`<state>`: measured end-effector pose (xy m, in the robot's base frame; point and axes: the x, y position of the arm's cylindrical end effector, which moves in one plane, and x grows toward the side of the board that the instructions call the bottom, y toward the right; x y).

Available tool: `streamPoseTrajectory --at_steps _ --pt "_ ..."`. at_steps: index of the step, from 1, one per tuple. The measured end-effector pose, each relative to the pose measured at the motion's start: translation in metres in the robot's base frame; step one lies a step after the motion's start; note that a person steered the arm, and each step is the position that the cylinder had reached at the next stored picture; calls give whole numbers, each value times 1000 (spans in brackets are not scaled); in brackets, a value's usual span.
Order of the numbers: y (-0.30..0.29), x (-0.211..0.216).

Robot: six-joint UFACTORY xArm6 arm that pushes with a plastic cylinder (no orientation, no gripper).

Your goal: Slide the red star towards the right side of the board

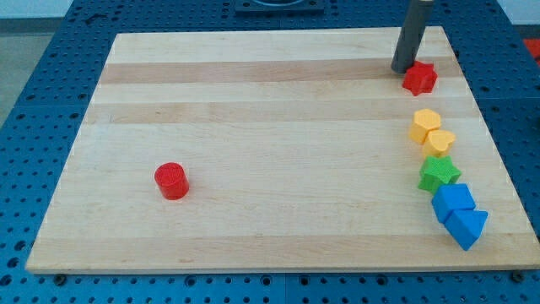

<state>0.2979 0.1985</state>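
The red star (419, 78) lies near the view's top right, close to the right edge of the wooden board (253, 110). My tip (402, 70) stands just left of the star, touching or almost touching its upper left side. The dark rod rises from there out of the view's top.
A red cylinder (171, 181) sits at the lower left. Down the right side lie a yellow hexagon (426, 125), a yellow heart (440, 142), a green star (439, 174), a blue block (453, 201) and a blue triangle (467, 228). Blue perforated table surrounds the board.
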Motion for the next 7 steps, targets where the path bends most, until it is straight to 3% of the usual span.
streamPoseTrajectory --at_steps 2,7 --pt "6 -6" --pt "3 38"
